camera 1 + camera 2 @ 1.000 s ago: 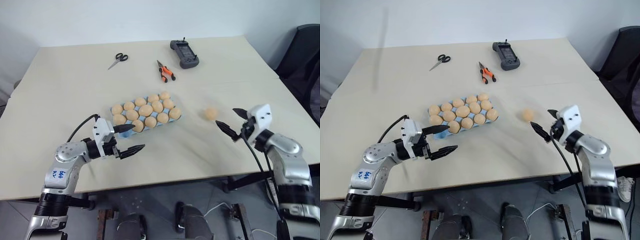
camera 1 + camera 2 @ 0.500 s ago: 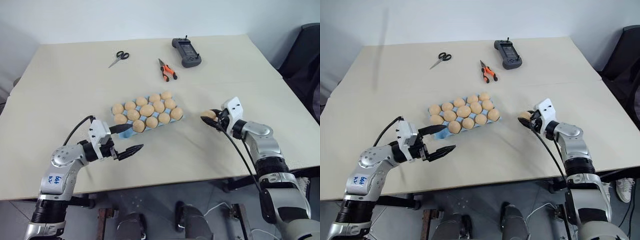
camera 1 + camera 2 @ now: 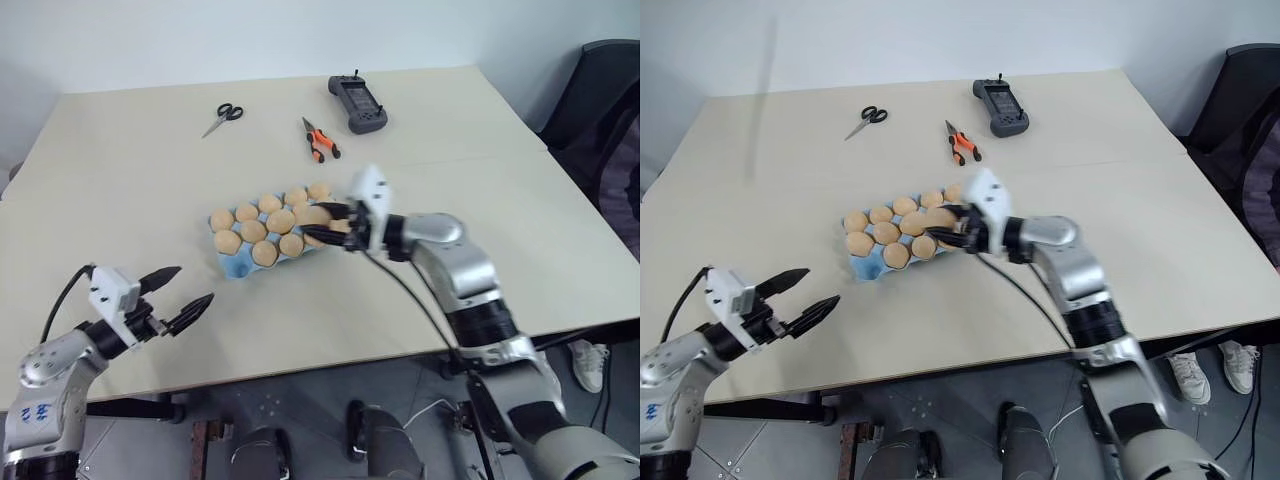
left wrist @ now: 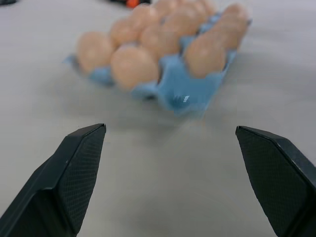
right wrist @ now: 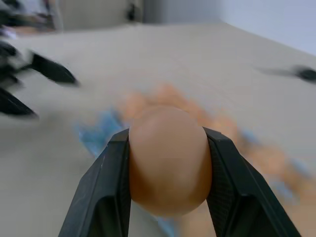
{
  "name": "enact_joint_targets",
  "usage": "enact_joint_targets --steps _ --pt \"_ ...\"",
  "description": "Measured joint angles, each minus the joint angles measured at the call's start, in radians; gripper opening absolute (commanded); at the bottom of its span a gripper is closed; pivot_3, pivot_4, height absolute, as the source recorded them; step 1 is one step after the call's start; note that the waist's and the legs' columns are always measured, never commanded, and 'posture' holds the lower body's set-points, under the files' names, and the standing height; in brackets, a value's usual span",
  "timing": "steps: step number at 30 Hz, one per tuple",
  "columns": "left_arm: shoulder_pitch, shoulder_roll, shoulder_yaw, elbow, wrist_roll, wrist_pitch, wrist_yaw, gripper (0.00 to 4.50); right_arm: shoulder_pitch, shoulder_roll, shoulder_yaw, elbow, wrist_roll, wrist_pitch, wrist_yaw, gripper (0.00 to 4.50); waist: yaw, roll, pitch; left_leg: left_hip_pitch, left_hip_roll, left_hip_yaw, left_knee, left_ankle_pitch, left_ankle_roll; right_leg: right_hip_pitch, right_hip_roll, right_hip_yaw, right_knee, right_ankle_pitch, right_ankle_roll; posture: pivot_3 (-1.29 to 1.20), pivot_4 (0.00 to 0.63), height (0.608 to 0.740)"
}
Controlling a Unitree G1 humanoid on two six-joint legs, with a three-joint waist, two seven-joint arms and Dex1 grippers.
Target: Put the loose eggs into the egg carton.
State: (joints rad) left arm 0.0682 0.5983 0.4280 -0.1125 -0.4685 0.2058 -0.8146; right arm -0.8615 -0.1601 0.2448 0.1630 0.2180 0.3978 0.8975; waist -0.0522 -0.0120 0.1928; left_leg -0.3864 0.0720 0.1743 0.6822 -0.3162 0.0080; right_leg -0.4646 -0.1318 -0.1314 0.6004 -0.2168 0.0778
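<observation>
Right wrist view: right hand [image 5: 168, 163] pinching egg [image 5: 168, 159]; no readable writing.

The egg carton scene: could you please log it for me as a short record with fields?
egg carton: light blue, on the table, most cups filled, a near corner cup looks free
held egg: gripped in the right claw, above the carton's right end
left claw: open, holding nothing, near the table's front edge
far side of the table: scissors, orange-handled pliers, black handheld controller
</observation>
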Motion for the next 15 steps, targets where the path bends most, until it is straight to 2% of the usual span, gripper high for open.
enact_joint_targets --steps 3,7,11,15 --pt "0.018 0.000 0.006 0.000 -0.001 -0.001 0.004 4.50 -0.064 0.096 0.059 0.053 -0.034 0.001 -0.043 1.58 0.005 -0.002 -0.001 0.000 0.000 0.000 0.000 0.000 0.000 0.000 -0.001 0.000 0.000 0.000 0.000 0.00 0.150 0.740" --pt "0.025 -0.003 0.005 -0.012 -0.001 -0.001 0.017 4.50 -0.136 0.190 0.092 0.243 -0.099 -0.048 -0.111 1.58 -0.001 -0.004 -0.003 0.000 0.000 0.000 0.000 -0.001 -0.001 0.000 0.000 -0.001 0.000 0.000 0.000 0.00 0.150 0.740" --pt "0.026 -0.009 0.002 -0.050 -0.004 -0.001 0.032 4.50 -0.158 0.233 0.099 0.377 -0.137 -0.099 -0.138 2.90 -0.005 -0.004 -0.003 -0.001 -0.001 0.001 0.000 -0.003 -0.004 -0.001 0.002 -0.002 0.000 0.000 0.000 0.00 0.150 0.740" --pt "0.025 -0.010 0.000 -0.072 -0.008 0.004 0.040 4.50 -0.156 0.243 0.098 0.411 -0.149 -0.117 -0.130 4.23 -0.006 -0.004 -0.003 -0.001 0.001 0.001 0.000 -0.005 -0.005 -0.001 0.004 -0.004 0.000 0.000 0.000 0.00 0.150 0.740"
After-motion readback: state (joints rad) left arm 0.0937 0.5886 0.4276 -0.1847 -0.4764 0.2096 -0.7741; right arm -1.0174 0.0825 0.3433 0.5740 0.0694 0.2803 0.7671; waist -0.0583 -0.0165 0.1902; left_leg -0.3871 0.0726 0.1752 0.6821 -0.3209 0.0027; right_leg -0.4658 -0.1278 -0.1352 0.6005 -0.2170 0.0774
